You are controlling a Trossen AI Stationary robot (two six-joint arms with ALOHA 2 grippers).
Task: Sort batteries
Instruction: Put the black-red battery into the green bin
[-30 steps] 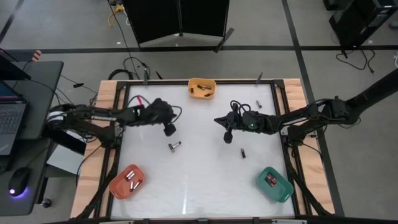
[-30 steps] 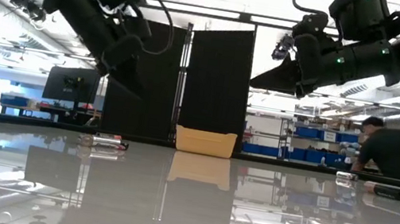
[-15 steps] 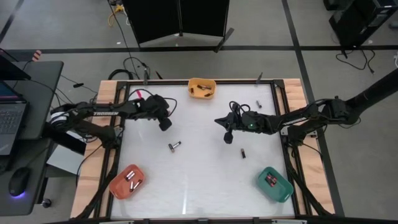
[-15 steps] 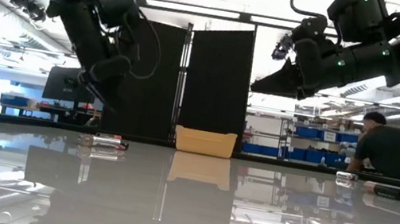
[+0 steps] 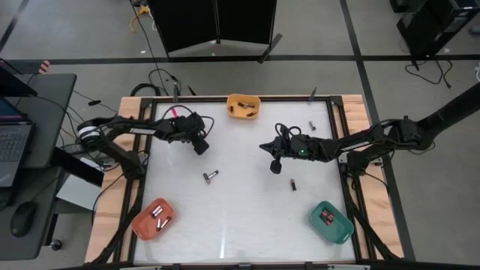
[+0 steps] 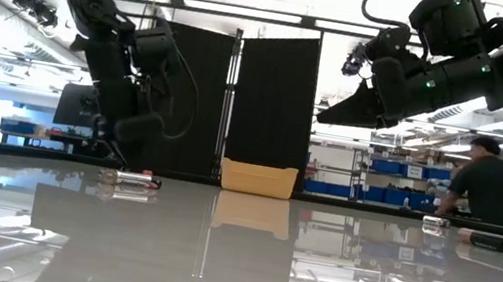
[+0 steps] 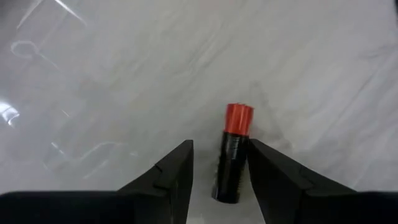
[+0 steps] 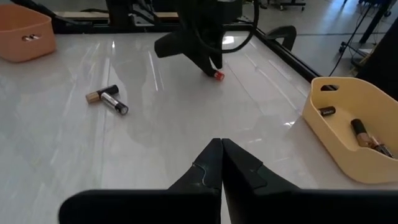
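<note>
A dark battery (image 7: 233, 155) with a red end (image 7: 239, 118) lies on the white table at the far left. My left gripper (image 7: 219, 143) is open over it, pointing steeply down, one finger on each side; the high view shows the gripper (image 5: 201, 148) hiding it. My right gripper (image 5: 275, 166) hangs shut above the table's middle, holding nothing. Two batteries (image 5: 211, 176) lie together on the table, one (image 5: 293, 184) lies right of centre, another (image 5: 311, 126) at the far right. My left gripper stands astride the red-ended battery from above, its fingers (image 7: 264, 168) running along the battery's length. The battery lies flat on the table. Whether a finger touches it I cannot tell.
A yellow bin (image 5: 244, 106) holding batteries stands at the far edge. An orange bin (image 5: 154, 219) is at the near left and a green bin (image 5: 331, 222) at the near right, each with batteries. A person (image 6: 492, 189) stands in the room beyond.
My left gripper has gone down to the table and a little toward the far left, tipping more steeply downward, and its fingers have opened.
</note>
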